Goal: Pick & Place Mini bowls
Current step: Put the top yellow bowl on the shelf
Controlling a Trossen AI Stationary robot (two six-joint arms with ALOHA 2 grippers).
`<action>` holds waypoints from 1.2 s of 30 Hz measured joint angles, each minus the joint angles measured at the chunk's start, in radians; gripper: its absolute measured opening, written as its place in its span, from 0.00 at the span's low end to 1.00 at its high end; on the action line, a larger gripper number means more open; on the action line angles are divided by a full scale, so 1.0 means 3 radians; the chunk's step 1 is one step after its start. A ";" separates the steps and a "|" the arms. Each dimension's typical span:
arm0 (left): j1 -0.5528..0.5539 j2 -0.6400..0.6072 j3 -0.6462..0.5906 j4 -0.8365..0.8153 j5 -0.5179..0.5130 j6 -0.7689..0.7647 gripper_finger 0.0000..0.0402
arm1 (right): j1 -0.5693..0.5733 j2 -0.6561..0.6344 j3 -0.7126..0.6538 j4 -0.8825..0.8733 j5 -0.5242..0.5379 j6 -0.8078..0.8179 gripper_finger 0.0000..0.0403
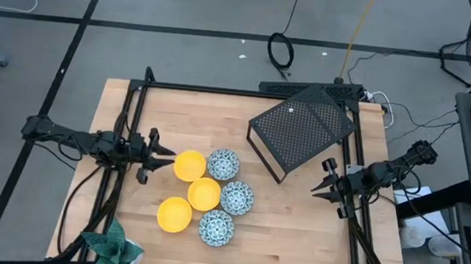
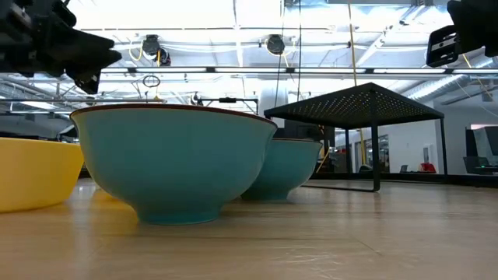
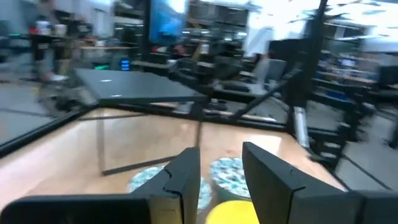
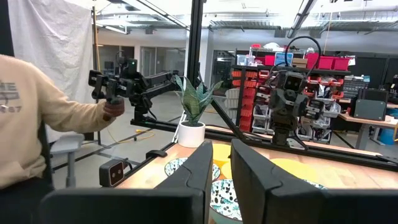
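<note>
Six mini bowls sit clustered on their bases mid-table: three yellow bowls [image 1: 189, 166] [image 1: 204, 193] [image 1: 174, 214] and three teal-patterned bowls [image 1: 223, 163] [image 1: 237, 197] [image 1: 216, 228]. My left gripper [image 1: 170, 153] hovers just left of the cluster, above the table, open, touching nothing. In its wrist view, my left gripper [image 3: 221, 165] points over a yellow bowl [image 3: 233, 211] and a patterned bowl [image 3: 230, 174]. My right gripper [image 1: 316, 188] hangs right of the cluster, its fingers a narrow gap apart [image 4: 222, 155], holding nothing. The low view shows the nearest patterned bowl [image 2: 171, 155].
A black perforated stand [image 1: 300, 129] stands on the far right part of the table. A green potted plant stands at the near left corner. A person [image 4: 25, 124] stands beyond the table's near side. Bare wood lies near and right of the bowls.
</note>
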 joint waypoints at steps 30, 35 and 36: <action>0.0714 0.2960 0.1387 -0.2758 0.0056 -0.1987 0.69 | -0.0001 0.0001 0.0000 0.0001 0.0000 0.0000 0.11; 0.0767 0.3051 0.1387 -0.2770 0.0309 -0.1692 0.63 | -0.0001 0.0001 0.0000 0.0001 0.0000 0.0000 0.11; 0.0787 0.3049 0.1387 -0.2773 0.0348 -0.1640 0.62 | -0.0001 0.0001 0.0000 0.0001 0.0000 0.0000 0.11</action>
